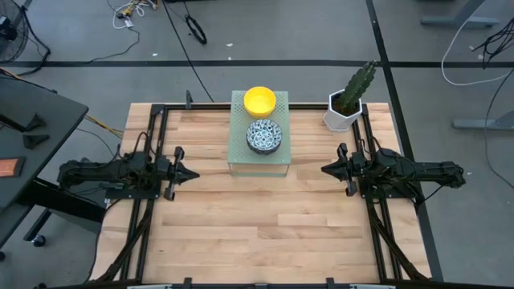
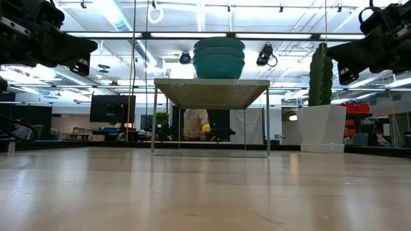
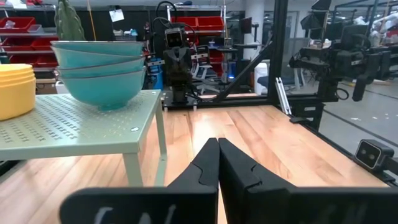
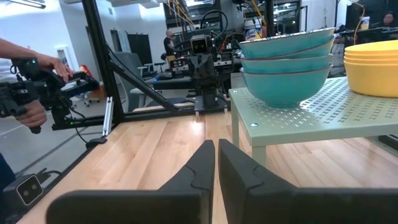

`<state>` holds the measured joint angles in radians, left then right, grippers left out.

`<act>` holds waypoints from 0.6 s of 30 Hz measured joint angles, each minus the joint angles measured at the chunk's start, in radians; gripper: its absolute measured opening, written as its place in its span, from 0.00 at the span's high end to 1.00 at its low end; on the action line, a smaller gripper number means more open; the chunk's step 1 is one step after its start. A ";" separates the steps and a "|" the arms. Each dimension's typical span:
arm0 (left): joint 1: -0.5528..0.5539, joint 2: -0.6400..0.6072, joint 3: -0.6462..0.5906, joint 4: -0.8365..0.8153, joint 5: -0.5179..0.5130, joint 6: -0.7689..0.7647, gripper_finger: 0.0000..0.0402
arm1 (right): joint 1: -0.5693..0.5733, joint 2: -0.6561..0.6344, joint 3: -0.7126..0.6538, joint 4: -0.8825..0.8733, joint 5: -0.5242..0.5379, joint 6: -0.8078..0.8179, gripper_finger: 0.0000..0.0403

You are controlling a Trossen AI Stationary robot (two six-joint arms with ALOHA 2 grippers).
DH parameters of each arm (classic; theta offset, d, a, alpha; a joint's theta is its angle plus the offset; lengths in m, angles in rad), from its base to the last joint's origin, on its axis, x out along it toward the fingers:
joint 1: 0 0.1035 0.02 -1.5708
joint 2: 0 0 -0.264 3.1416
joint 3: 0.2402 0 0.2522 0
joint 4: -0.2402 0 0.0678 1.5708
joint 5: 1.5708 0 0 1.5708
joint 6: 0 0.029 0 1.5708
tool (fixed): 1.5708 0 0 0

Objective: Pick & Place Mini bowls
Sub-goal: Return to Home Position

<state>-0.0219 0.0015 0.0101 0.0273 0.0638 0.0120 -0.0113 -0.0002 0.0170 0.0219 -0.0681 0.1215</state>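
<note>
Green perforated shelf (image 1: 241,157) at 12 o'clock of table (image 1: 265,233) holds yellow mini-bowl stack (image 1: 259,100) & blue-patterned mini-bowl stack (image 1: 264,135); L gripper (image 1: 193,173) at 9, R gripper (image 1: 325,169) at 3, both jaws pressed together.

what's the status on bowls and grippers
Both shut, empty: left gripper left of shelf, right gripper right of it. On shelf: yellow stack, blue stack. Off at table corner: cactus pot, apart.

Grey floor (image 1: 482,241) all round, bright ceiling strip lights (image 2: 122,16) overhead, a dark screen (image 2: 112,108) far left, red plastic bins (image 3: 18,25) on shelving.
</note>
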 joint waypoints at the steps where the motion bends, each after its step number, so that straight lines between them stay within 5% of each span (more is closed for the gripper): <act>1: 0.000 0.000 0.000 -0.001 0.000 -0.001 0.99 | 0.000 0.000 0.000 0.000 0.000 0.000 0.93; 18: 0.000 0.003 -0.003 0.042 0.009 -0.087 0.99 | 0.000 0.000 0.000 0.000 0.000 0.000 0.93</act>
<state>-0.0219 0.0040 0.0074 0.0696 0.0727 -0.0746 -0.0113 -0.0002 0.0170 0.0222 -0.0681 0.1216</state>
